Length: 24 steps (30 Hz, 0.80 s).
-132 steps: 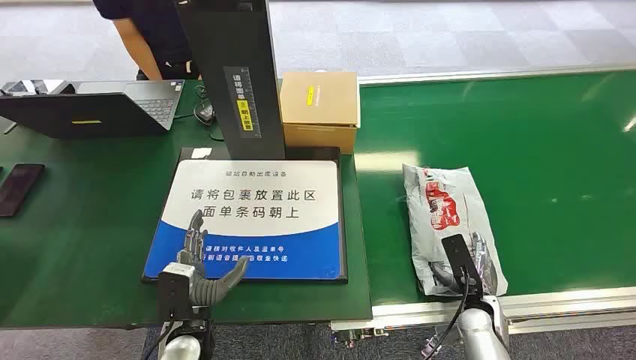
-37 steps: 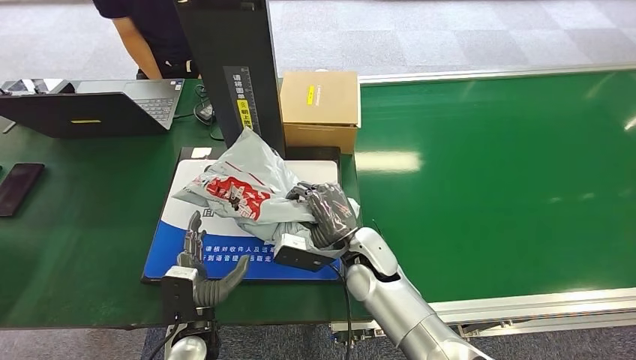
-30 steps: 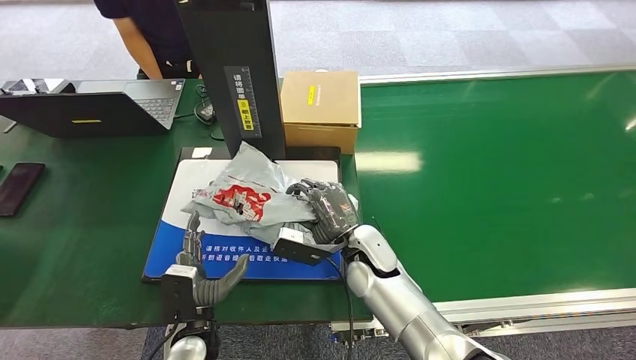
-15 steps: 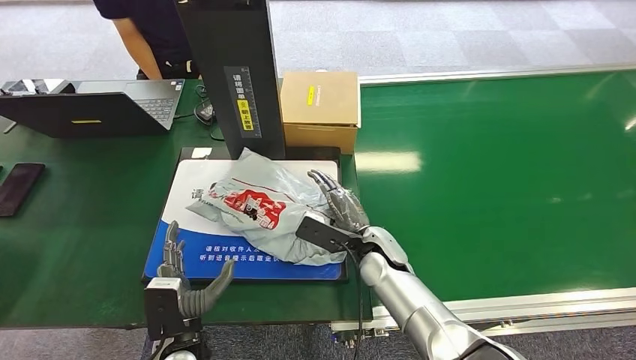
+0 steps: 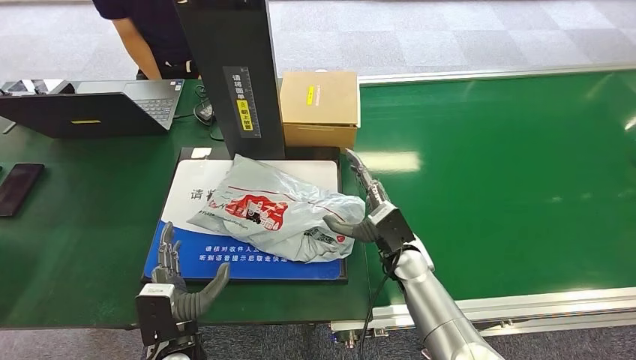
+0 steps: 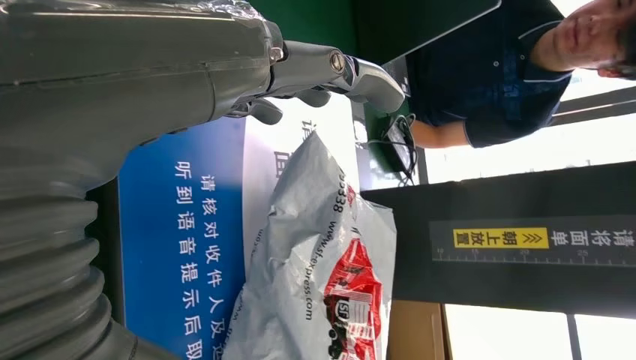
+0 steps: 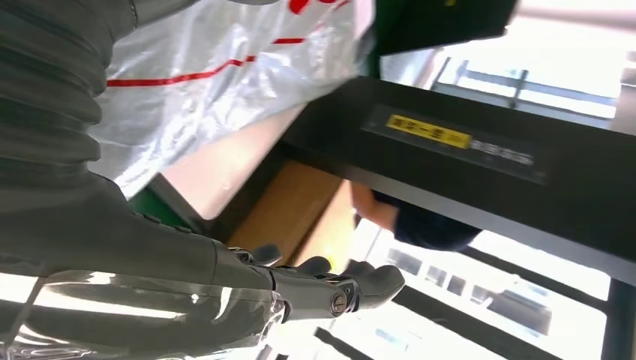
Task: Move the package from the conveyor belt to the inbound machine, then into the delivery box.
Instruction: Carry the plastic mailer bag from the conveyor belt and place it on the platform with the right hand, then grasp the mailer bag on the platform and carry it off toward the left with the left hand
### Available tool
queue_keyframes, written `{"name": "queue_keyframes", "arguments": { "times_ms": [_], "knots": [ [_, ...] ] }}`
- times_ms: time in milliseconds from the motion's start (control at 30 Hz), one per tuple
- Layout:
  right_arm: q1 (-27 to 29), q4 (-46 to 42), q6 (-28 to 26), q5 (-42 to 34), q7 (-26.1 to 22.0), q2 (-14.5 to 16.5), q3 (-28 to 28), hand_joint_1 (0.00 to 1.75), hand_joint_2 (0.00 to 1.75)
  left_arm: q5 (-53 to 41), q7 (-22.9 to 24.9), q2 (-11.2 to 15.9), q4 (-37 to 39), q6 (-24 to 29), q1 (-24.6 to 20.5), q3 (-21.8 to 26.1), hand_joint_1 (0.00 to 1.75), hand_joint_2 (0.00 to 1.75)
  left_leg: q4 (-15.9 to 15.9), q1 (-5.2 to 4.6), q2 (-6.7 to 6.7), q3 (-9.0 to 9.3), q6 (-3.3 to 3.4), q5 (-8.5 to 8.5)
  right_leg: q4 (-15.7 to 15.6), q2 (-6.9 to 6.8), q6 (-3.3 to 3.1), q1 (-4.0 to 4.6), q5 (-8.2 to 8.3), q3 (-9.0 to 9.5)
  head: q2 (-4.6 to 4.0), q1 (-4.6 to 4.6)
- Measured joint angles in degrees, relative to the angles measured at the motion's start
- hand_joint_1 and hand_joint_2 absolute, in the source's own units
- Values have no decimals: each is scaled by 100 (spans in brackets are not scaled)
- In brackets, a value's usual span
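Grey plastic package [image 5: 274,211] lies on the machine's blue and white pad [image 5: 180,253], at 6 o'clock from the black post [image 5: 238,75]. The right hand [image 5: 365,202], fingers spread and empty, touches its 3 o'clock edge; the left hand [image 5: 176,281] hovers open at 7 o'clock

The green table [image 5: 75,225] bears a laptop [image 5: 97,105], phone [image 5: 19,187] and inbound machine [image 5: 247,225].

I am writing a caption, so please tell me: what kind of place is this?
Probably a parcel-sorting or courier station: a green conveyor belt, a scanning machine holding a grey package, and a cardboard box.
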Motion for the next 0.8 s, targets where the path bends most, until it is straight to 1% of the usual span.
{"name": "queue_keyframes", "arguments": {
  "times_ms": [67,200,333,433,567,800],
  "knots": [
    [124,-287,252,-238,-137,-15,-103,0,0,0,-2,0,14,-88,-41,11,0,175,0,0,0,1,0,0,0,0,0,0,0,1,0,0],
    [503,-953,907,-740,-273,-19,-290,0,0,-49,-2,0,44,-240,-108,42,0,175,0,0,0,0,0,0,0,0,0,0,0,2,0,0],
    [883,-1608,1465,-1176,-282,-18,-464,0,175,-185,14,2,45,-309,-162,88,0,175,0,0,0,-1,0,-1,0,0,0,0,-1,1,0,-1],
    [1121,-2016,1667,-1324,-240,-14,-587,0,175,-341,33,8,-10,-339,-177,129,0,175,-1,0,0,-1,0,-1,0,0,0,0,-1,1,0,-1],
    [1387,-2407,1734,-1342,-164,22,-744,0,175,-673,38,26,-260,-329,-179,159,0,175,-1,0,0,0,0,-1,0,0,0,0,0,2,0,0],
    [1789,-2786,1832,-1325,-127,134,-963,0,175,-1324,134,117,-806,-323,-227,114,0,175,-1,0,0,1,0,-1,0,0,0,0,0,2,0,-1]
  ]
}}
